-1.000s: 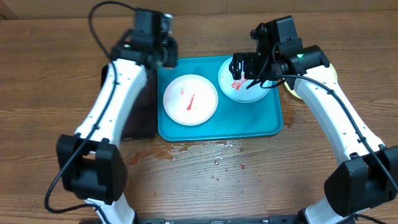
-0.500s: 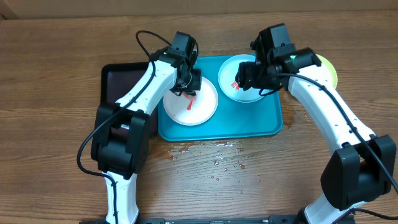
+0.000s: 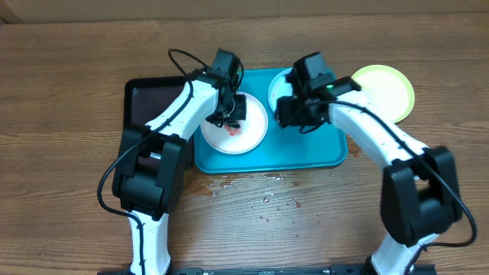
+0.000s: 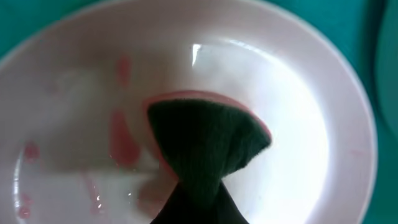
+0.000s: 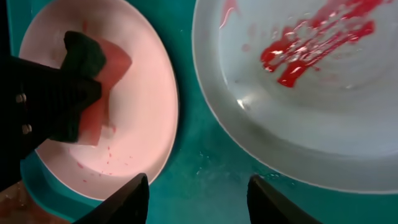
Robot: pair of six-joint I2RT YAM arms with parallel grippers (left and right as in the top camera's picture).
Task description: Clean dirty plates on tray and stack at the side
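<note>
left gripper (image 3: 232,116) pinched tight on the sponge (image 4: 205,143), sponge face pressed into the white plate (image 3: 256,128), which sits in the left half of the tray (image 3: 306,150); pink smears show across the plate's left side in the left wrist view, so I'd call the wipe part done; right gripper (image 5: 202,202) spread, nothing between the fingers, over bare tray floor between white plate and mint plate (image 5: 323,106); mint plate in the tray's right rear corner, thick red streak (image 5: 311,43) unwiped; yellow-green plate (image 3: 386,88) off the tray, just beside its right edge, looks clean; black tray (image 3: 145,107) against the tray's left edge; for the scrub: keep the sponge flat, sweep through the smeared side out to the rim, pressure light enough that the plate doesn't skate; right gripper could pin the rim
</note>
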